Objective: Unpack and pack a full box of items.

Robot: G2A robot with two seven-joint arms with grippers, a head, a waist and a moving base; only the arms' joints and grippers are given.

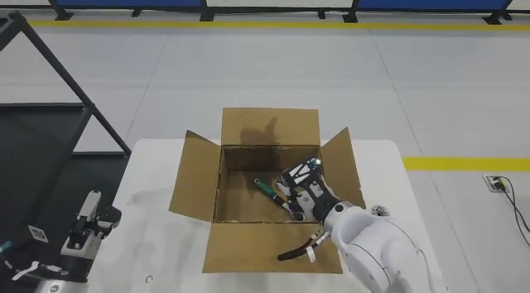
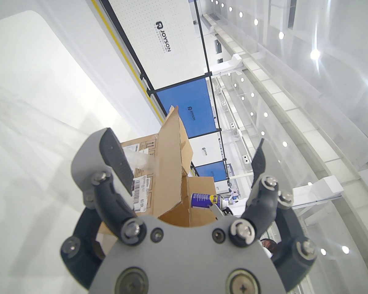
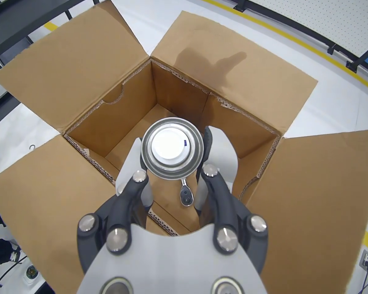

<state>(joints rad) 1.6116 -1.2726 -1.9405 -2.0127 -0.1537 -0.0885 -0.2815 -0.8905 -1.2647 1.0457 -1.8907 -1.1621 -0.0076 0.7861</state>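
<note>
- right pincer [image 3: 173,142] points roughly level over the mouth of the box, its fingers clamped on opposite sides of the spray can, so the can hangs steady rather than tipping.
- left pincer [image 2: 185,142] sits low and well off to one side of the box, its fingers spread wide with nothing between them. i judge it is placed there to leave the right arm room.
- table [image 1: 149,210]: the white top beneath both pincers, carrying the box.
- box [image 3: 184,105]: cardboard, directly below the right pincer, with all four flaps folded outward so nothing snags at the opening.
- spray can [image 3: 171,151]: between the right pincer's fingers, seen end-on, clear of the box walls and above the box floor. i cannot tell whether it is coming out or going in.
- ratchet [image 3: 186,195]: flat on the box floor, straight beneath the held can, with only its head peeking past the can. if the can is to go down, it would need a spot beside the ratchet rather than on it.
</note>
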